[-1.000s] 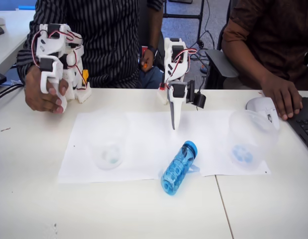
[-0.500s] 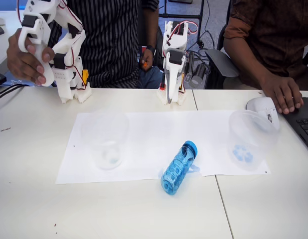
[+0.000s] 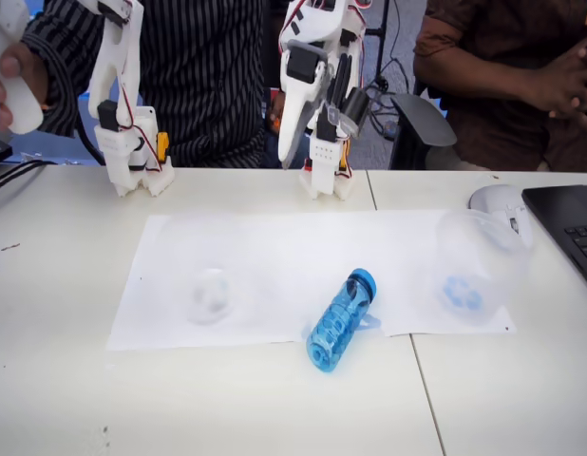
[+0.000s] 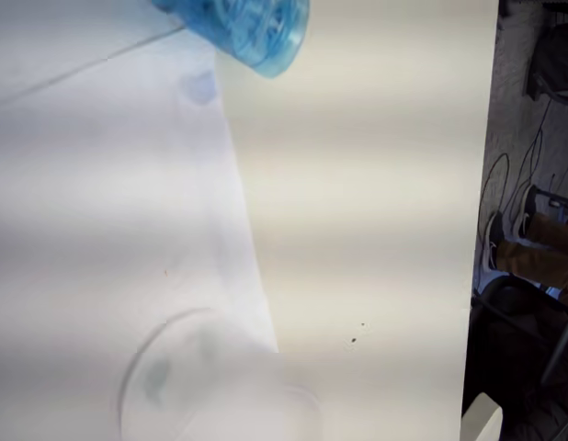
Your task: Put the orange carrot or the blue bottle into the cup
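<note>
The blue bottle (image 3: 339, 321) lies on its side at the paper's front edge, cap pointing away; its base (image 4: 238, 28) shows at the top of the wrist view. The cup (image 3: 469, 271), clear with a blue swirl on its base, stands at the right end of the paper. My gripper (image 3: 284, 157) hangs high above the table's back edge, pointing down, far from both; its fingers look shut with nothing between them. A small orange thing (image 3: 273, 122) shows in a person's hand behind the arm; what it is cannot be made out.
A second clear cup (image 3: 203, 275) with a paler greenish mark stands on the left of the white paper sheet (image 3: 274, 237) and appears in the wrist view (image 4: 201, 386). A computer mouse (image 3: 498, 199) and a laptop (image 3: 569, 228) lie at the right. Two people sit behind the table.
My arm has drawn back from over the paper and risen, lifting the gripper high above the back edge. The person's hand has left the mouse. The bottle has not moved.
</note>
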